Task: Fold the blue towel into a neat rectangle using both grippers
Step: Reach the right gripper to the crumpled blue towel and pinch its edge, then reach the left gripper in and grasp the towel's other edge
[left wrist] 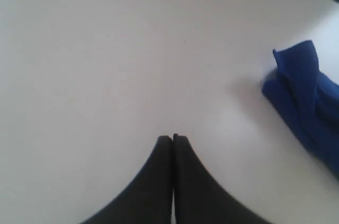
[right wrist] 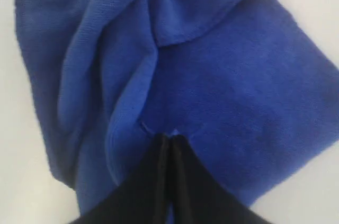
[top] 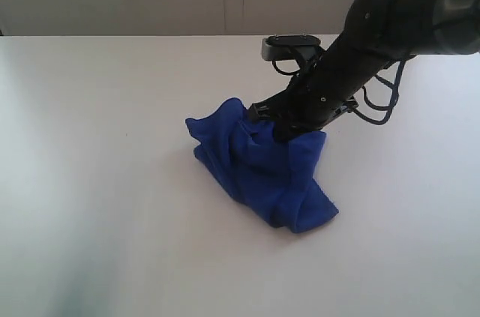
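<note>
Stage shown: early, before any true fold. The blue towel (top: 259, 167) lies in one crumpled heap near the middle of the tabletop (top: 105, 197), ridged and bunched, with no flat panel and no edge laid on another; I judge that none of the neat rectangle is made yet. My right tool (right wrist: 170, 138) is clenched, its two fingers pressed together with a pucker of cloth caught at their tips, at the part of the heap farther from the exterior camera; creases run out from the pinch, so I read it as grasping the towel rather than merely resting on it. My left tool (left wrist: 172, 138) is likewise clenched, fingers touching along their length, but on nothing; it hangs over bare tabletop, apart from the towel, whose nearest corner shows at the edge of its wrist view; it does not appear in the exterior view. Left to do, by my judgement: spread the heap flat, find the corners, take one with each tool, fold edge to edge, square the result; the left tool must first part its fingers and reach the cloth. Count: one towel; two tools, one grasping and one empty; one arm (top: 375, 40) in the exterior view; no white tag can be made out.
</note>
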